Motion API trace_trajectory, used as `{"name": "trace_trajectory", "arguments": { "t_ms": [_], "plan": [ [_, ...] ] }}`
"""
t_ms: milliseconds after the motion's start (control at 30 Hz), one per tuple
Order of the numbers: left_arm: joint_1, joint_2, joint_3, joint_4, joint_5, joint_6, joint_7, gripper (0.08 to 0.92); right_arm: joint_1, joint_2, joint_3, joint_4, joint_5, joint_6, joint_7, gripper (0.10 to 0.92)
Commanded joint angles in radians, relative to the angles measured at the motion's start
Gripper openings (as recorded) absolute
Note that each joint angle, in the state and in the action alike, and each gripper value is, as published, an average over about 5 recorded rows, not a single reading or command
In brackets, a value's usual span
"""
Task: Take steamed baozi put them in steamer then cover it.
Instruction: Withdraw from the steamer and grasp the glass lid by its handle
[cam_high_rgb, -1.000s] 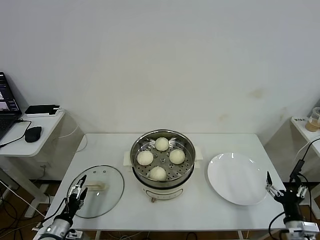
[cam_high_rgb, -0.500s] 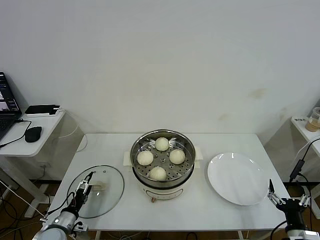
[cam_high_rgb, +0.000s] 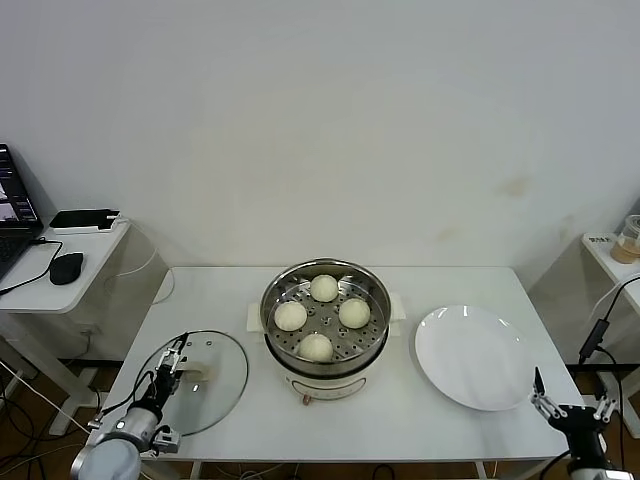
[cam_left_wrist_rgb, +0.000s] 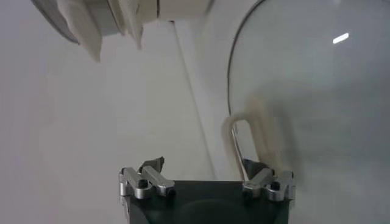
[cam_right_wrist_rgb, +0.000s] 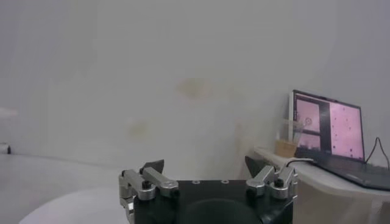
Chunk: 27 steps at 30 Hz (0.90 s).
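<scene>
1. While four buns (cam_high_rgb: 323, 288) (cam_high_rgb: 290, 316) (cam_high_rgb: 354, 312) (cam_high_rgb: 315, 347) sit in the one steamer (cam_high_rgb: 324, 318), its single lid (cam_high_rgb: 196, 382) lies on the table at eight o'clock.
2. The left gripper (cam_high_rgb: 171, 361) hovers open over the lid's handle (cam_high_rgb: 198, 373), gripping nothing; the right gripper (cam_high_rgb: 566, 407) waits open at four o'clock.
3. A white table (cam_high_rgb: 420, 420) stands against a pale wall.
4. One white plate (cam_high_rgb: 473, 356) lies at three o'clock.

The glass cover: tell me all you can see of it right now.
The cover is a round clear glass lid with a thin metal rim and a cream-white handle at its centre. It lies flat on the white table, left of the steamer and apart from it. The open left gripper is over its near-left part by the handle; contact is unclear.
</scene>
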Motion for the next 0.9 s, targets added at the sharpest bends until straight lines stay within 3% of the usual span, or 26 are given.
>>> {"name": "trace_trajectory", "arguments": {
  "t_ms": [33,400,733,900],
  "plan": [
    [-0.031,-0.001,0.018,0.028,-0.042,-0.001,0.000,0.788,-0.007,0.004,-0.005,-0.001,-0.009,0.003,0.000,0.823],
    [-0.015,-0.006,0.019,0.033,-0.087,-0.008,-0.008,0.473,-0.007,0.006,-0.022,0.004,-0.016,0.002,-0.003,0.823],
    [0.030,-0.022,-0.022,0.001,-0.132,-0.045,-0.071,0.188,-0.012,0.004,-0.028,0.010,-0.025,0.009,0.003,0.823],
    [0.086,-0.047,-0.072,-0.073,-0.138,-0.048,-0.119,0.139,-0.013,0.007,-0.037,0.012,-0.053,0.021,0.005,0.823]
  ]
}}
